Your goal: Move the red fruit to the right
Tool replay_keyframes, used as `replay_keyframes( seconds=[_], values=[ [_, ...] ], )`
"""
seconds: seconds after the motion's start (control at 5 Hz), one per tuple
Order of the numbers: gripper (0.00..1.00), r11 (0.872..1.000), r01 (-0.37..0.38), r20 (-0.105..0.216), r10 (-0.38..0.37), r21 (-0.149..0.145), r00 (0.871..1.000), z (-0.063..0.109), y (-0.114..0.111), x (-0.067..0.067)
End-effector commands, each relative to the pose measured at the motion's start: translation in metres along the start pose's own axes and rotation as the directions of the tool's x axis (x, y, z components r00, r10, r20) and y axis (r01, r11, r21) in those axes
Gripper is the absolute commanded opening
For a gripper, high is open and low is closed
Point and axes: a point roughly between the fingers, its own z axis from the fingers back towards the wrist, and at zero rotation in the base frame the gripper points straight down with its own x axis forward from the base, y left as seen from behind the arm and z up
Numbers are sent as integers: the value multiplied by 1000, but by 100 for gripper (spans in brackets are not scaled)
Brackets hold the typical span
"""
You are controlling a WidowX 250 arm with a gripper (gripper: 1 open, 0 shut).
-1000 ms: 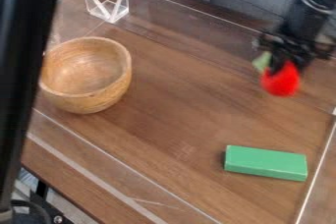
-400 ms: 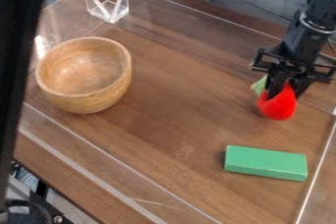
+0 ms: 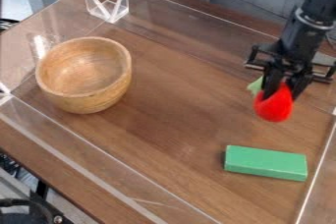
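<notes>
The red fruit (image 3: 274,104) is in the tool (image 3: 280,79) — its jaws closed around the upper part — near the right edge of the bench (image 3: 171,110), toward the far right corner. The fruit's green leafy cap (image 3: 254,87) shows at its upper left. Whether the fruit touches the bench, I cannot tell. The green block (image 3: 265,163) lies flat nearer the camera, apart from the fruit, by the same right edge. The wooden bowl (image 3: 84,75) stands upright near the left edge — well apart from both.

Red fruit (image 3: 274,104) at gripper (image 3: 280,79), green block (image 3: 265,163), bowl (image 3: 84,75)
</notes>
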Motion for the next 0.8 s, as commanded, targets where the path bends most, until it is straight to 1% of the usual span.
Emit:
replay_keyframes(
  seconds=[0.0,0.2,0.4,0.6],
  values=[
    [0,998,66,51,-64,-24,997,25,-11,3],
    [0,992,129,37,-128,-12,991,24,-22,3],
    [0,994,113,17,-113,1,993,15,-20,10],
    [0,995,100,4,-100,0,995,8,-14,20]
  ],
)
